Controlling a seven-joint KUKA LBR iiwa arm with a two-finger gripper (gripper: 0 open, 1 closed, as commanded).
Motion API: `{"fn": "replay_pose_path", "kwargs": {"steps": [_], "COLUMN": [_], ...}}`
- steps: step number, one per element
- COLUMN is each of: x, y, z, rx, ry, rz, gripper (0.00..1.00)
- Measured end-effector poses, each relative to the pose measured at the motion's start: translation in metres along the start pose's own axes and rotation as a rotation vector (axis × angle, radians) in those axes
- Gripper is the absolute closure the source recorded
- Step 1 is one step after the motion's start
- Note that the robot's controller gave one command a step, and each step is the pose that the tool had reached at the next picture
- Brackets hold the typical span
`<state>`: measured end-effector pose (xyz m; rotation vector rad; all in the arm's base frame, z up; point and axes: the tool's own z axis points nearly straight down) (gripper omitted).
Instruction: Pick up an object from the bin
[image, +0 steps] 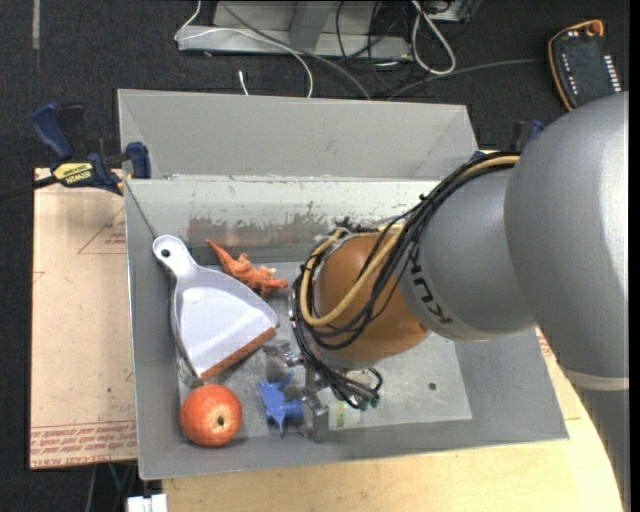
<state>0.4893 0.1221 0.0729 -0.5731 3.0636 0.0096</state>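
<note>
My gripper (317, 417) is low at the front of the bin, slightly left of the middle, under the arm's orange cover. A small blue toy figure (277, 400) lies right against its left side. Whether the gripper touches the toy I cannot tell. A red apple (211, 415) sits further left near the front wall. Something small, green and pale (352, 402), shows just right of the gripper, partly hidden by cables.
A white dustpan (215, 315) with an orange-brown edge lies on the left half of the bin, handle pointing to the back left. An orange toy dinosaur (245, 267) lies behind it near the back wall. The arm covers the bin's right half.
</note>
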Motion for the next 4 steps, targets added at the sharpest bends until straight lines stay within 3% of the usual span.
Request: {"fn": "replay_pose_path", "kwargs": {"steps": [1, 3, 4], "x": [0.012, 0.012, 0.012], "y": [-0.015, -0.014, -0.014], "z": [0.002, -0.004, -0.045], "rx": [-0.003, -0.004, -0.006], "ry": [0.019, 0.020, 0.024], "rz": [-0.064, -0.062, -0.061], "gripper": [1.00, 1.00, 1.00]}}
